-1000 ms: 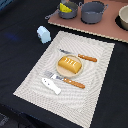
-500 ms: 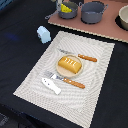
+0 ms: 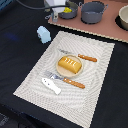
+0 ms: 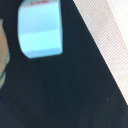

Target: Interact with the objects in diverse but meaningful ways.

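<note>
Golden-brown loaf [image 3: 69, 64] lies with its long axis slanting across the striped mat [image 3: 97, 75]; my end effector is wide open, not clenched.

A pale blue block [image 4: 41, 29] fills one corner of the wrist view, its flat faces lit almost white and its corners softly rounded; a thin strip of red marking runs along the edge where it is cut off by the frame. It rests on a dark, nearly black surface [image 4: 70, 85]. Close beside the block, across that dark surface, lies a finely ribbed cream mat [image 4: 111, 35] whose straight edge runs diagonally. Just beside the block, at the frame's margin, is a blurred tan and dark green shape too indistinct to identify.
</note>
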Motion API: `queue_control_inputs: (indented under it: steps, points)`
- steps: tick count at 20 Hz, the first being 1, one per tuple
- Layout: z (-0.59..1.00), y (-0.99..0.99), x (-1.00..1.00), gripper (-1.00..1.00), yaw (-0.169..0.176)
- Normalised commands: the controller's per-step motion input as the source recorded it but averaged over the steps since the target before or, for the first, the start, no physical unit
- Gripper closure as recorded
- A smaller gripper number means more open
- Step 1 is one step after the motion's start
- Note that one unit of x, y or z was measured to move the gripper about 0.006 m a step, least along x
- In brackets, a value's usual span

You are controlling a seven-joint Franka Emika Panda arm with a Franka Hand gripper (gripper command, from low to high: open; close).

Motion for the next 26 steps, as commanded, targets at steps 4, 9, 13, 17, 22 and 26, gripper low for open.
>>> queue_control_inputs:
  steps: [4,9,13,17,22,26]
  points:
    - [-0.32,-0.05,-0.29,-1.00,0.015]
    - [-0.13,0.02,-0.14,-1.00,0.000]
    - [-0.15,0.08,-0.20,-1.00,0.000]
    - [-0.24,0.07,-0.35,-1.00,0.000]
    - [-0.33,0.03,-0.39,-1.00,0.000]
    - [-0.39,0.01,-0.42,-1.00,0.000]
